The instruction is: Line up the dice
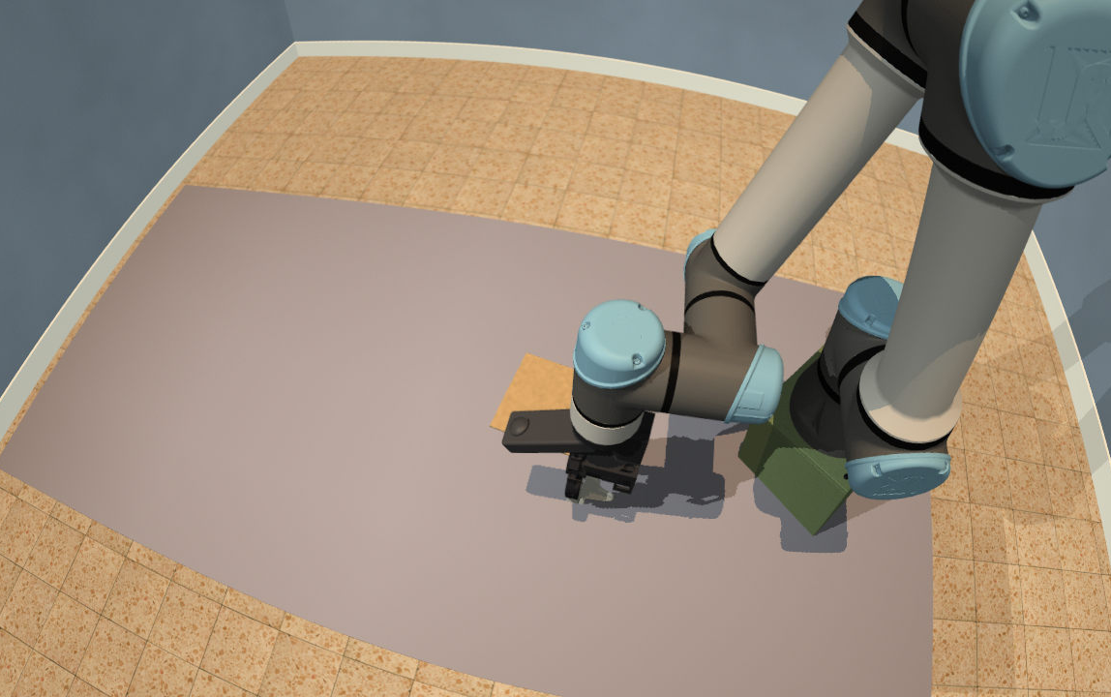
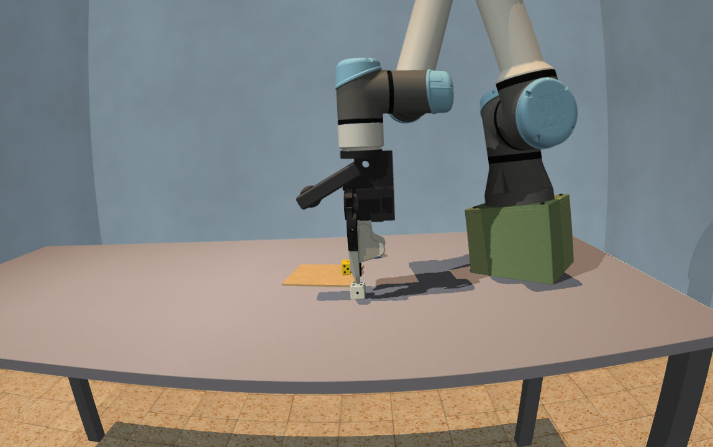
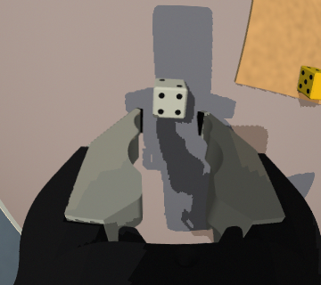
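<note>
The white die (image 2: 357, 291) (image 3: 169, 102) sits flat on the table, off the mat, with four pips on top. My gripper (image 2: 356, 279) (image 3: 169, 111) is partly open and empty, low over the white die. In the wrist view its fingertips stand apart, just short of the die and to either side. The yellow die (image 2: 345, 267) (image 3: 308, 83) sits on the orange mat (image 2: 303, 275) (image 3: 276, 22) (image 1: 533, 389) near its edge; its top is cut off in the wrist view. The blue die (image 2: 379, 257) is almost wholly hidden behind the fingers; its number cannot be read.
The green base block (image 1: 802, 489) (image 2: 520, 247) stands on the table (image 1: 325, 364) (image 2: 153, 311) to the right of the gripper. The arm hides part of the mat in the top view. The mat lies behind the white die in the exterior view.
</note>
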